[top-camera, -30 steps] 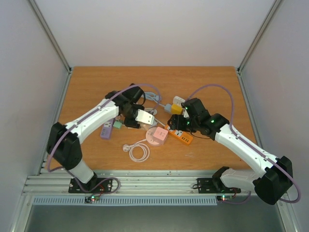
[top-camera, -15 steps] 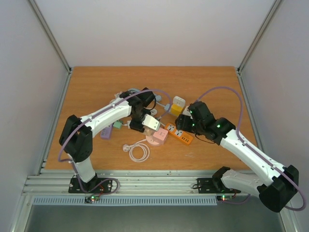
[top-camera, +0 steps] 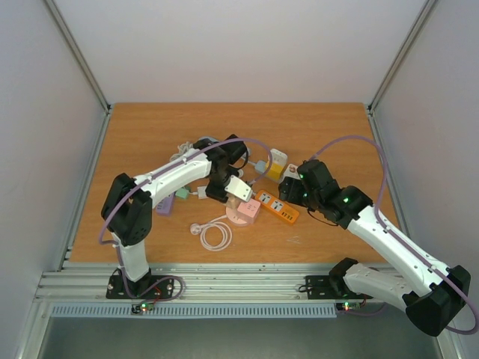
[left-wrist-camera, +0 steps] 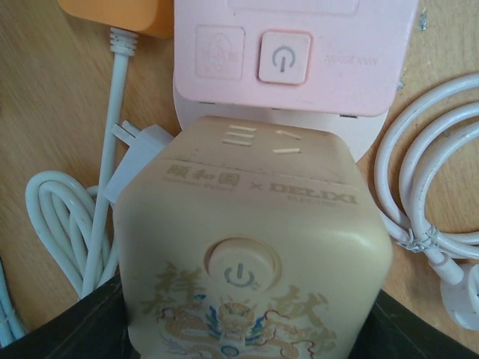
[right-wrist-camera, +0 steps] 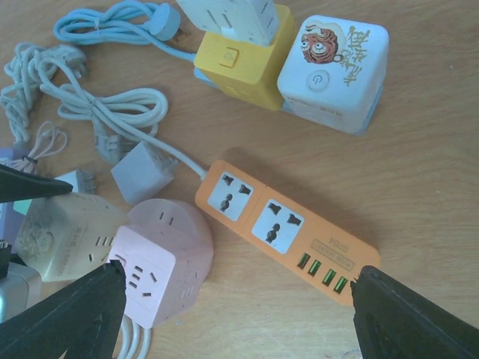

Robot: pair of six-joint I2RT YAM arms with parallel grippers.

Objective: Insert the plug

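A: Left gripper (left-wrist-camera: 251,321)?
B: Fingers clamped on the beige cube socket (left-wrist-camera: 251,247), one dark finger at each lower corner. The power button faces the wrist camera.
A: Where's that cube?
B: Just beside the pink cube socket (left-wrist-camera: 296,56). Touching or not, can't tell.
A: Right gripper (right-wrist-camera: 236,280)?
B: Fingers wide apart, nothing between them. It hovers over the orange power strip (right-wrist-camera: 288,228).
A: The plug?
B: Grey-white plug (left-wrist-camera: 142,149) lies on the table (top-camera: 150,127), pins showing. It's tucked against the beige cube, next to the strip's white cable (left-wrist-camera: 112,112). Neither gripper touches it. A round white plug (left-wrist-camera: 464,299) on a coiled lead lies near the pink cube. Can't tell which one the task means.
A: Anything else?
B: Yellow cube (right-wrist-camera: 239,56) and tiger-print white cube (right-wrist-camera: 337,71), touching each other, beyond the strip.
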